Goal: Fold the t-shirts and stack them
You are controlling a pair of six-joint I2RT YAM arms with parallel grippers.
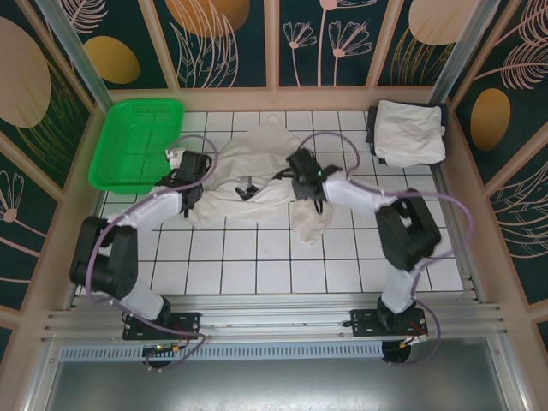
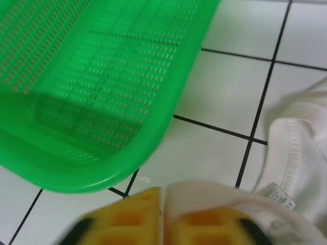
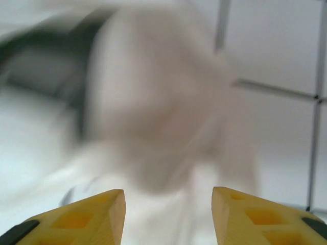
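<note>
Both arms look alike. The left arm (image 1: pixel 158 205) and the right arm (image 1: pixel 360 195) have white shells on the links and chunky black joints, and a lilac cable (image 1: pixel 96 253) loops from each base up to the wrist. Black base plates (image 1: pixel 161 325) sit on a silver rail (image 1: pixel 274 318). The left hand (image 2: pixel 161 224) and right hand (image 3: pixel 168 204) have yellow fingers with moulded square pockets and black trim at the outer edges.

Left arm (image 1: pixel 158 205) and right arm (image 1: pixel 364 197) extended forward, left end effector (image 2: pixel 162 219) fingers pressed together, right end effector (image 3: pixel 168 214) fingers apart

A crumpled t-shirt (image 1: pixel 248 158) lies between the basket (image 1: pixel 137 141), left, and a folded t-shirt (image 1: pixel 409 133), far right.
</note>
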